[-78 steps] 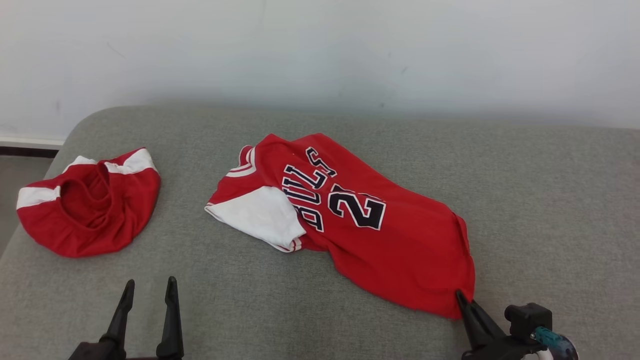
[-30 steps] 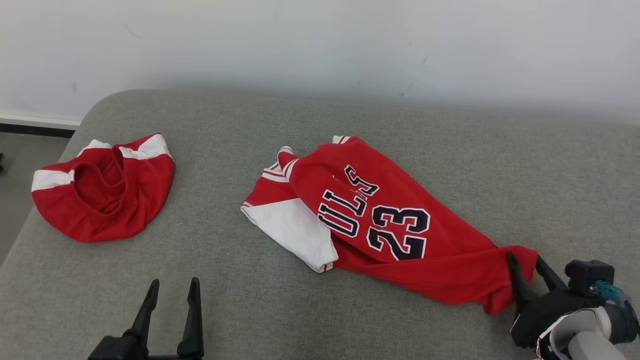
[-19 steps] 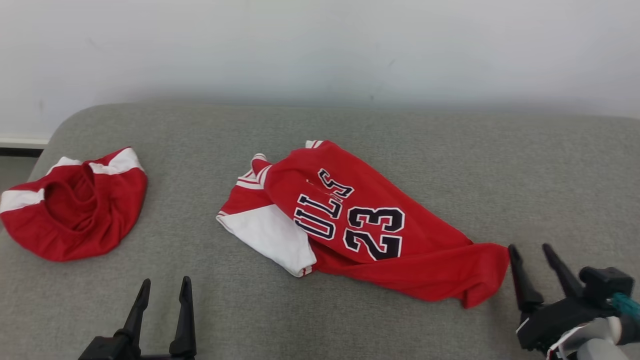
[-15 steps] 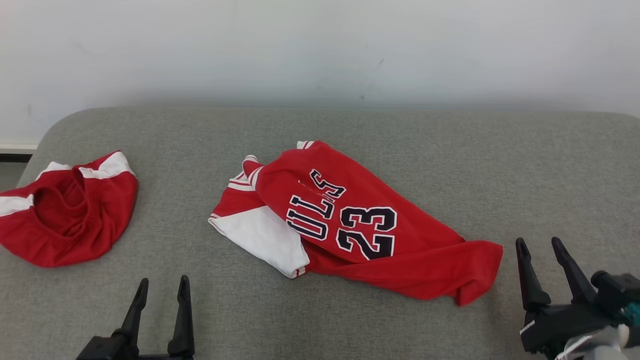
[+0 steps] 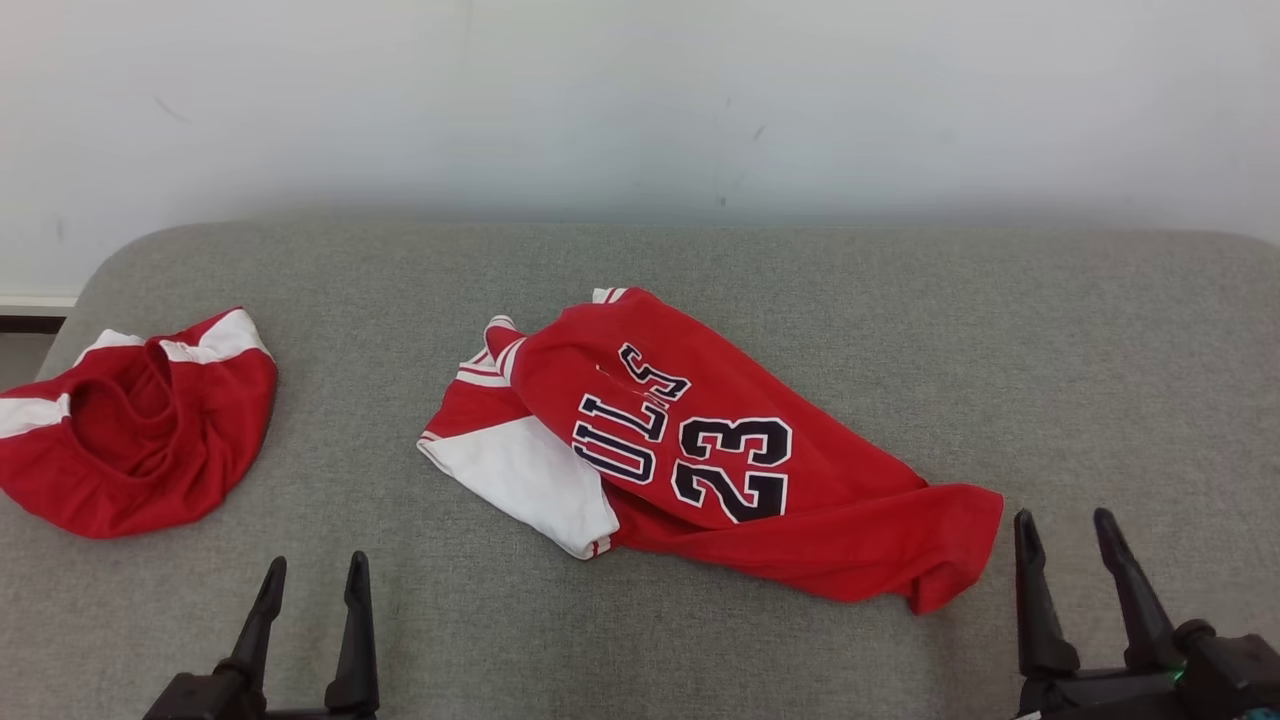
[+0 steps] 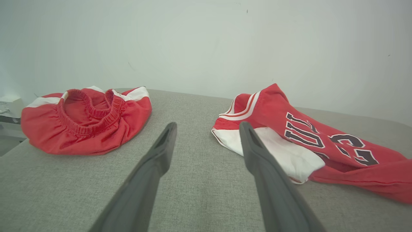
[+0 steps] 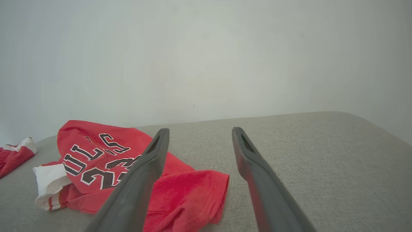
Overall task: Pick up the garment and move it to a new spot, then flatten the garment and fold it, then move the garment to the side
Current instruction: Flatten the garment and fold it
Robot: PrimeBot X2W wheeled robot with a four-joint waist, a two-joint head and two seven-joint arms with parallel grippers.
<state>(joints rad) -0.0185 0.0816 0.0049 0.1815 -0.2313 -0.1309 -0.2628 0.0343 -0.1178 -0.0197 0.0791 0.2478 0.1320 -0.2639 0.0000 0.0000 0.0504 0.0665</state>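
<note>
The red jersey (image 5: 720, 450) lies crumpled about the middle of the bench (image 5: 1000, 330), slanting from its collar end, toward the far edge and the left, down to a bunched hem corner (image 5: 950, 560) toward the near edge and the right; a white panel (image 5: 520, 480) is folded out along its near left side, and the lettering and the number 23 face up, creased.

By my reading the flattening is the step in hand. To do it well, each pincer should take a single layer at an outer corner, the right one at the hem, the left one at the white panel or the shoulder; the two should then draw apart low over the bench, so the folds slide out rather than the whole heap dragging; a pinch through several layers would likely lock the creases in.

The right pincer (image 5: 1062, 520) stands spread and empty near the front edge, toward the right; the hem corner lies just beside its left finger, slightly leftward, seemingly not touching. The left pincer (image 5: 316, 562) is likewise spread and empty at the front edge, toward the left; the jersey lies well apart from it, beyond and to its right, the white panel nearest.

A second red and white garment (image 5: 140, 430) sits heaped at the bench's left end.
</note>
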